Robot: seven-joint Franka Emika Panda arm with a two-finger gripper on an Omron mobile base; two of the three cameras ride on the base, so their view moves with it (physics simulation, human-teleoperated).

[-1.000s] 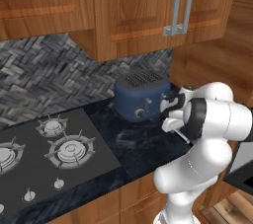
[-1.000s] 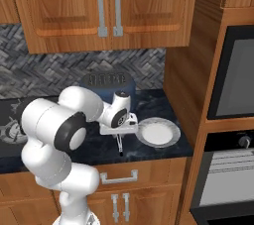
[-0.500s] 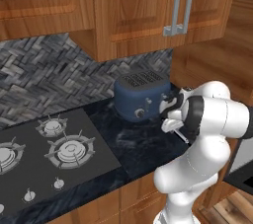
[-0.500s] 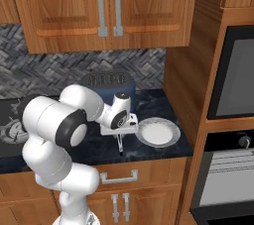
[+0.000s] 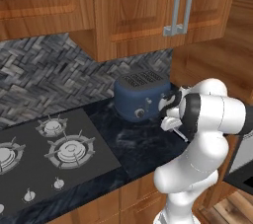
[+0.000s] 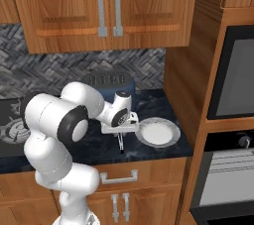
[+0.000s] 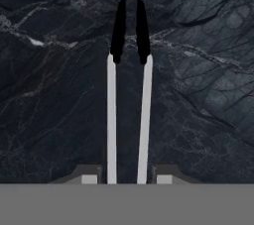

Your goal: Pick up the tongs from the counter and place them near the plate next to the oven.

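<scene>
Item: tongs [image 6: 120, 142], held. We find the gripper [image 7: 127, 177] closed narrow on the handle end, the two arms hanging point-down over the counter [image 6: 99, 144], just left of the plate [image 6: 158, 133] as the right base view gives it. The tips look to be above the stone and not on it, though we cannot tell the gap for certain.

Step in hand, as we judge it: setting down beside the plate. To do it well we would lower straight until the tips meet the counter, lay the length over flat, and keep it off the plate's rim; letting go from this height risks a bounce or a roll toward the counter's front edge.

Materials and shapes:
- Tongs: two slim, straight, silver-white arms running parallel, ending in tapered matte black tips that lean slightly together.
- Counter: glossy black stone, fine pale veining, flat, on brown wood cabinets.
- Plate: small, round, shallow, pale grey-white with a raised rim, lying between the tongs and the oven [image 6: 233, 75] column.
- Oven: dark glass door, black frame.
- Toaster [image 5: 142, 93]: rounded blue body with top slots, behind the tongs against the wall.
</scene>
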